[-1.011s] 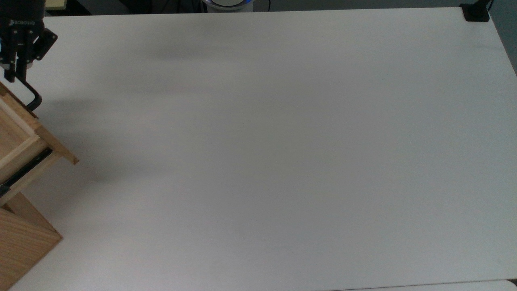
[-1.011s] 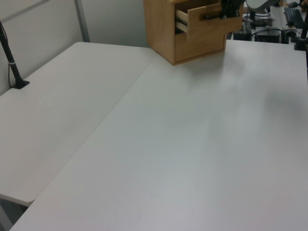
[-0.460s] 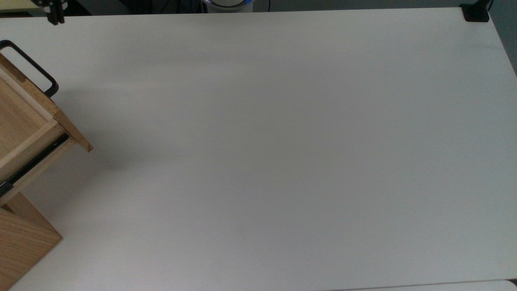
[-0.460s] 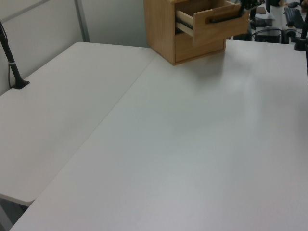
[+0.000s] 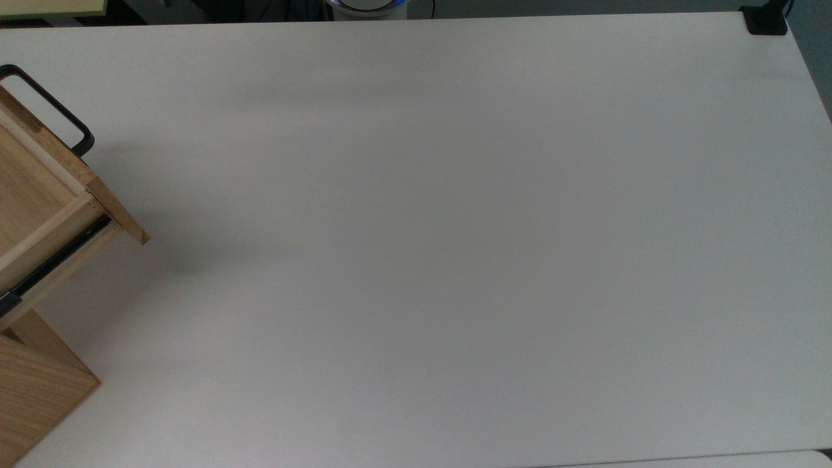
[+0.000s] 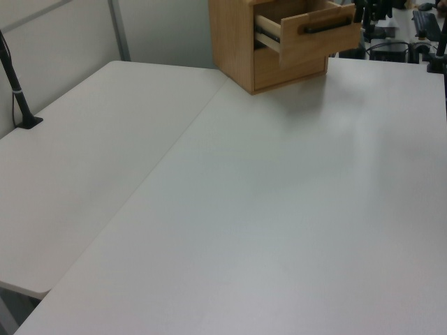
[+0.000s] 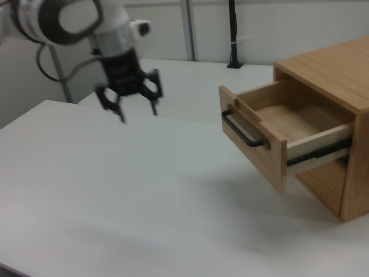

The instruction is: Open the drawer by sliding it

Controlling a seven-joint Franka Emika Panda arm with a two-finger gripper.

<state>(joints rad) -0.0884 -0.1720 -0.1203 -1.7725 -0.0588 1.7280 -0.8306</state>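
Right view, tool: the tool [image 7: 138, 111] hangs above the desk [image 7: 115, 190], well apart from the drawer, toward the right view's left; its 2 fingers are spread wide and hold nothing.
Right view, drawer: the drawer [image 7: 271, 135] stands pulled out of the cabinet [image 7: 340, 75], its hollow inside open to sight and the black side rail [image 7: 317, 153] exposed.
Top view, drawer: the drawer [image 5: 45, 188] juts from the top view's left edge, with the bar handle [image 5: 55, 107] free and nothing touching it.
Left view, drawer: the drawer front [image 6: 318, 31] sits forward of the cabinet face, above the closed lower front [image 6: 290, 66].
Change, 1.0 s: a second ago the tool was at the handle and the drawer was less far out; the drawer now reaches farther over the desk.
Change, 0.5 s: the drawer lies in the same place as half a second ago, while the tool has left the handle and drawn back.
Meaning for task: the sliding pull appears finished and the release made; judged from the exposed rail and open interior, the task is at or very near its end.
Remaining risk: slight; an untouched drawer on its rail should hold its place, though whether it is at full travel cannot be told.
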